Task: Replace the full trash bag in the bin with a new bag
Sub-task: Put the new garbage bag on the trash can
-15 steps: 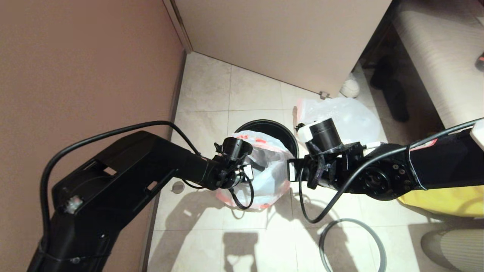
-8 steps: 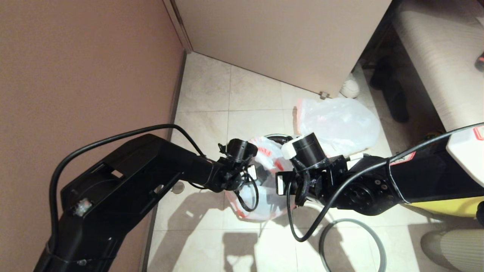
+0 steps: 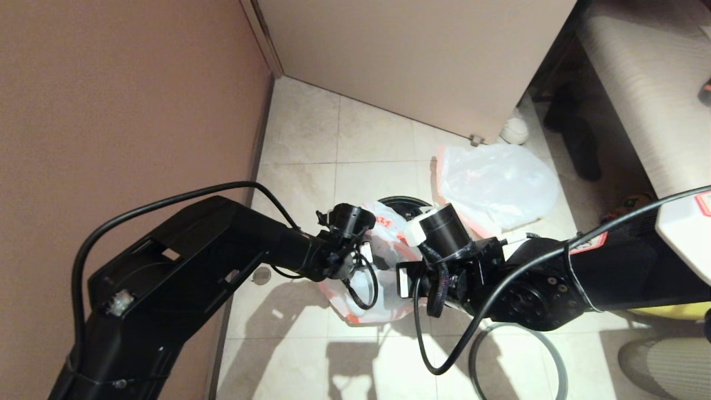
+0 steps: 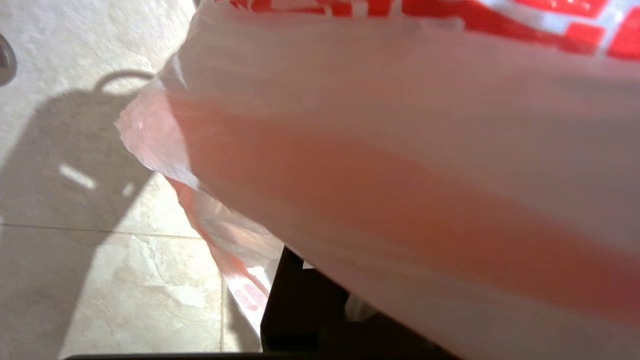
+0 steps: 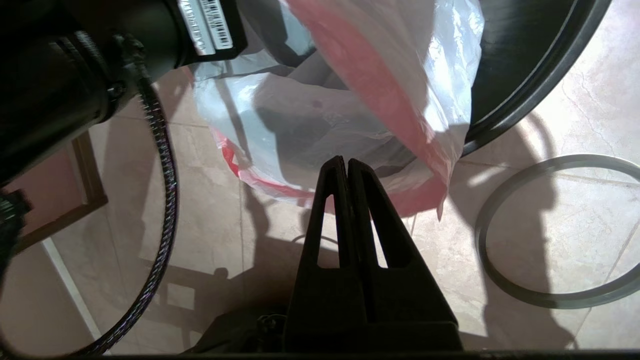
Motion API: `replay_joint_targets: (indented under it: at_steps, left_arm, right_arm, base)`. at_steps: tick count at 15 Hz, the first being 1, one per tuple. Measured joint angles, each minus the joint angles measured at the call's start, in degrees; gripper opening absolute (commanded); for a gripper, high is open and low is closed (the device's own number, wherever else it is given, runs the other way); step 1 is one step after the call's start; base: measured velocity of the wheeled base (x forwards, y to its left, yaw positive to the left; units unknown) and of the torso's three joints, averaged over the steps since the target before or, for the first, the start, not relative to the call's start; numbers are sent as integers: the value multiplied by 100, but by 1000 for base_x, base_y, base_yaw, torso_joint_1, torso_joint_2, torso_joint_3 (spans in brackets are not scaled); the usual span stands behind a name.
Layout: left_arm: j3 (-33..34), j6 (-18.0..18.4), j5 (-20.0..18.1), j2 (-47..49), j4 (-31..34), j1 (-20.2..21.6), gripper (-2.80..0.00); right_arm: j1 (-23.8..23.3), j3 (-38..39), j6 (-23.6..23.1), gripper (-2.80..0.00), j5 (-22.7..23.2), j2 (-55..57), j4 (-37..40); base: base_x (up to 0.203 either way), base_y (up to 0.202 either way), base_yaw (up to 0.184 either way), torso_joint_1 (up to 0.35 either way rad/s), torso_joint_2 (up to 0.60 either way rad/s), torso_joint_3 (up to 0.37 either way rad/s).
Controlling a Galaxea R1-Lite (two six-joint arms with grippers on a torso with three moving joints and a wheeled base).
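Note:
The new bag, translucent white with red characters and a pink hem, hangs bunched between my two grippers over the front of the bin. My left gripper is shut on the new bag's near-left edge. In the left wrist view the new bag's film drapes over the jaws and only one dark finger shows. My right gripper is shut, its tips against the new bag; whether film is pinched does not show. The full trash bag lies on the floor behind the bin.
The grey hoop lies flat on the tiles at the front right, beside the black bin. A yellow fabric bag sits under my right arm. A brown wall runs along the left, a door at the back, a bed at the far right.
My right gripper has moved left toward the left one. The new bag, earlier spread over the bin's mouth, has bunched up between them. The left gripper has closed on its edge.

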Motion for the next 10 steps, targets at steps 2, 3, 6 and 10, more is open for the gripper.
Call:
replay_joint_targets:
  at_steps: [2,3,6,10]
  left_arm:
    - [-15,-11,0,-1,-2,16,-280]
    - [-18,-12,0,6,-10,35,-280]
    - [-18,-6,5,2,-49,61,-280]
    - [-22,-70,-30,-7,-43,197,-280]
  right_arm:
    - [179,226,16,-280,-7,-187,104]
    - [330,388,16,-280,-2,-237,130]
    - [518,725,12,-280,-14,-91,71]
    - [193,477,-279,-280,83,196,-323]
  base:
    - [0,0,0,0,0,0]
    - [0,0,0,0,0,0]
    - [0,0,0,0,0,0]
    - [0,0,0,0,0,0]
